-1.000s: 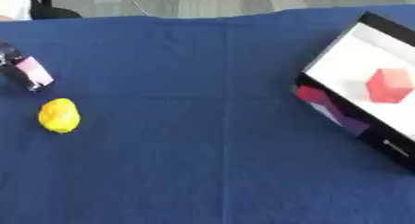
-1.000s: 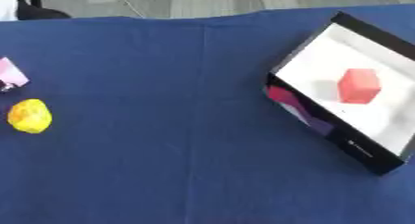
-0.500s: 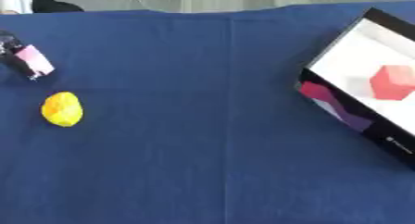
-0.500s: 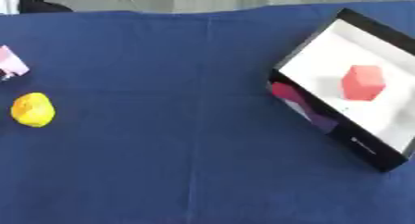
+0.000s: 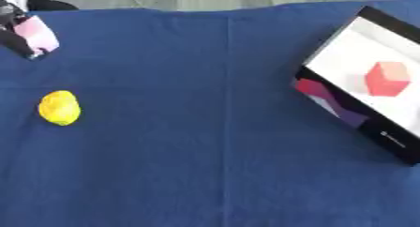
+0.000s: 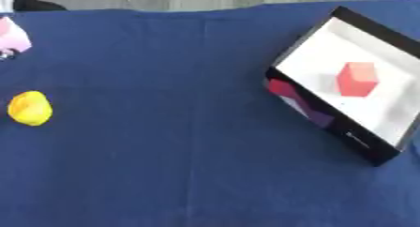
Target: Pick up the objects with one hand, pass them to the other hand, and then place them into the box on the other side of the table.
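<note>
Surface: table under a dark blue cloth [image 5: 205, 141], a vertical crease running down its middle; grey floor shows past the far edge.
Box: one black-walled box [image 6: 316, 111] with a white floor, on the robot's right side, set at an angle to the table edge.
Box contents: one red cube [image 6: 358, 79], resting on the white floor, apart from the walls.
Loose on cloth: one yellow rounded object [image 5: 60, 108], on the left side, well apart from the box and untouched.
Left hand: left hand [image 5: 11, 34], dark, at the upper left corner, only partly in frame. Its fingers are curled round one pale pink object [image 5: 38, 34], which sits clear above the cloth as far as can be judged.
Right hand: shows in neither eye view.
Step in hand (judgement): the pick-up by the left hand; the pink object looks grasped, the pass not yet made.
Next move calls for (judgement): carrying the pink object toward the table's middle, where the right hand must come in to take it; then release over the box's white floor, beside the cube.
Count: boxes 1; red cubes 1; yellow objects 1; pink objects 1; hands in view 1.
Progress (judgement): one of three items boxed, two outstanding.
</note>
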